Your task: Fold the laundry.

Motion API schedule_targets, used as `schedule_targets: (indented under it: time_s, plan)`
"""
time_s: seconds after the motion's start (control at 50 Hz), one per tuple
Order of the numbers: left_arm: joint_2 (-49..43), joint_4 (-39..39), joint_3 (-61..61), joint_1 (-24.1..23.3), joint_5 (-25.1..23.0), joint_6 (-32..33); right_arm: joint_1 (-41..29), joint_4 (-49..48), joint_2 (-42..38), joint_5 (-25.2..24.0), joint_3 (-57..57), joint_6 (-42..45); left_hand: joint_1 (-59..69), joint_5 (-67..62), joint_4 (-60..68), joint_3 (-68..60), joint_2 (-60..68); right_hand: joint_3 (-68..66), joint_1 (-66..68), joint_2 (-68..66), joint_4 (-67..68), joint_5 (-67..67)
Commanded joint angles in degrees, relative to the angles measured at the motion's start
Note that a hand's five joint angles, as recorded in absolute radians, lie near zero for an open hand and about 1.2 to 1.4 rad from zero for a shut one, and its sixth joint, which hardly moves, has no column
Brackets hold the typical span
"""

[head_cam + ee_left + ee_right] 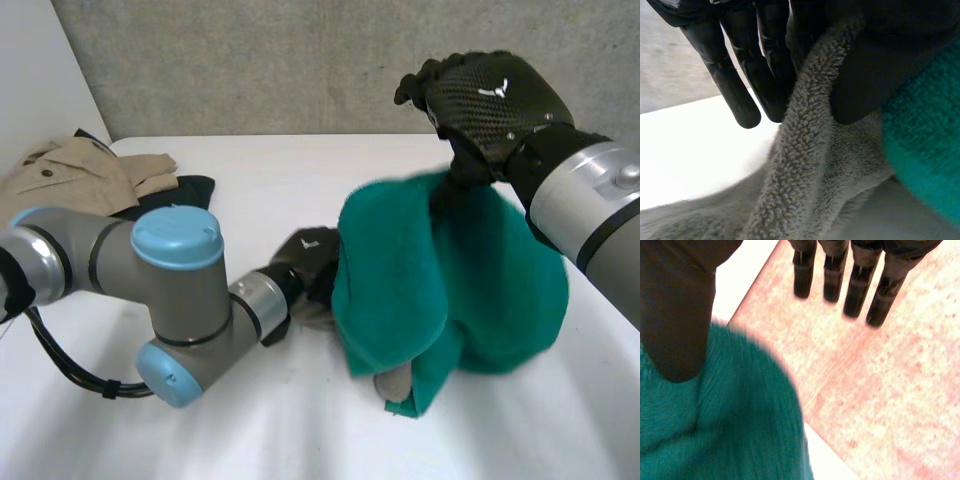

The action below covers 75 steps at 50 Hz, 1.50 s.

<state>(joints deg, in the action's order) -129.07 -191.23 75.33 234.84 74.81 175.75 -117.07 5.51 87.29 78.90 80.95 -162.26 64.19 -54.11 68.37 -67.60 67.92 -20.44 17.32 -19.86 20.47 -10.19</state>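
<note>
Thumb of the right hand (pixel 490 100) pins a bunched teal fleecy towel (pixel 440 290), which hangs lifted over the white worktop (pixel 270 180). The left hand (pixel 757 75) pinches a fold of grey terry cloth (pixel 805 165) low beside it, at the worktop.

Cloth (pixel 470 290) under right hand (pixel 490 95), over towel (pixel 395 385)

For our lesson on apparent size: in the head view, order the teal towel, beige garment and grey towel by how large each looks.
1. teal towel, held up nearer the camera, which exaggerates it.
2. beige garment, lying farther from the camera.
3. grey towel, mostly hidden behind the teal one.
</note>
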Motion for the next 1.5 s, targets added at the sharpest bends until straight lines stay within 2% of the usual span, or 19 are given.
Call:
schedule_targets:
  time_s: [0.02, 0.16, 0.28, 0.4, 0.52, 0.74, 0.84, 1.0, 1.14, 1.22, 1.3, 1.32, 1.44, 1.5]
  plan:
    - [8.1, 0.2, 0.3, 5.4, 9.4, 5.1, 5.4, 3.5, -0.3, -0.5, 2.8, 0.5, 15.8, -15.9, 11.6, -12.4, 12.1, 10.4, -7.3, 9.9, -10.5, 10.2]
    - [16.1, 0.1, 3.9, 8.1, 9.8, 14.8, 7.3, 3.2, -0.9, -0.7, 6.1, 3.2, 15.8, -15.9, 11.6, -12.4, 12.1, 10.4, -7.3, 9.9, -10.5, 10.2]
    - [22.1, -0.2, 4.4, 9.3, 9.8, 18.5, 7.2, 3.0, -3.7, -0.5, 7.6, 4.2, 15.8, -15.9, 11.6, -12.4, 12.1, 10.4, -7.3, 9.9, -10.5, 10.2]
    - [27.5, -0.6, 1.8, 10.3, 9.5, 18.8, 6.9, 3.0, -7.5, -0.4, 8.0, 4.3, 15.8, -15.9, 11.6, -12.4, 12.1, 10.4, -7.3, 9.9, -10.5, 10.2]
    - [29.1, -0.1, -1.5, 10.5, 9.5, 18.8, 6.7, 2.6, -9.2, -0.4, 9.1, 4.2, 15.8, -15.9, 11.6, -12.4, 12.1, 10.4, -7.3, 9.9, -10.5, 10.2]
    - [32.5, -0.2, -2.1, 8.6, 9.7, 17.8, 4.1, -5.2, -17.1, 0.2, 10.3, 1.7, 15.8, -15.9, 11.6, -12.4, 12.1, 10.4, -7.3, 9.9, -10.5, 10.2]
    - [34.0, -0.5, -2.5, 7.2, 9.7, 17.2, 2.1, -6.1, -20.0, 0.4, 8.1, -5.3, 15.8, -15.9, 11.6, -12.4, 12.1, 10.4, -7.3, 9.9, -10.5, 10.2]
    - [34.1, -0.3, -1.9, 6.5, 9.7, 17.2, 1.8, -9.2, -18.7, 0.4, 5.0, -16.5, 15.8, -15.9, 11.6, -12.4, 12.1, 10.4, -7.3, 9.9, -10.5, 10.2]
    - [33.5, 0.1, -1.5, 6.4, 10.0, 17.1, 0.2, -11.3, -17.2, -0.2, 4.9, -18.2, 15.8, -15.9, 11.6, -12.4, 12.1, 8.7, -5.6, 8.1, -8.7, 8.4]
    - [33.5, 0.1, -1.2, 6.5, 10.1, 17.0, -1.9, -11.7, -21.4, -0.4, 4.2, -18.3, 15.8, -15.9, 11.6, -12.4, 12.1, 2.8, 0.3, 2.2, -2.8, 2.6]
    - [33.8, -0.1, -1.3, 6.8, 10.2, 17.0, -3.3, -12.4, -25.2, -1.6, 2.6, -18.3, 15.8, -15.9, 11.6, -12.4, 12.1, -52.6, 55.7, -53.1, 52.5, -52.8]
    - [34.0, -0.1, -1.4, 6.9, 10.2, 17.0, -3.3, -12.2, -26.1, -2.6, 2.1, -18.2, 15.8, -15.9, 11.6, -12.4, 12.1, -59.5, 62.6, -60.1, 59.5, -59.7]
    - [34.6, -0.6, -2.5, 9.8, 10.9, 17.3, -1.9, -10.3, -24.7, -3.3, 2.5, -14.7, 15.8, -15.9, 11.6, -12.4, 12.1, -59.6, 62.7, -60.1, 59.5, -59.8]
    - [35.9, -0.6, -2.6, 13.2, 12.7, 17.6, 4.2, -9.6, -20.8, -2.8, 3.7, -7.7, 15.8, -15.9, 11.6, -12.4, 12.1, -59.6, 62.7, -60.1, 59.5, -59.8]
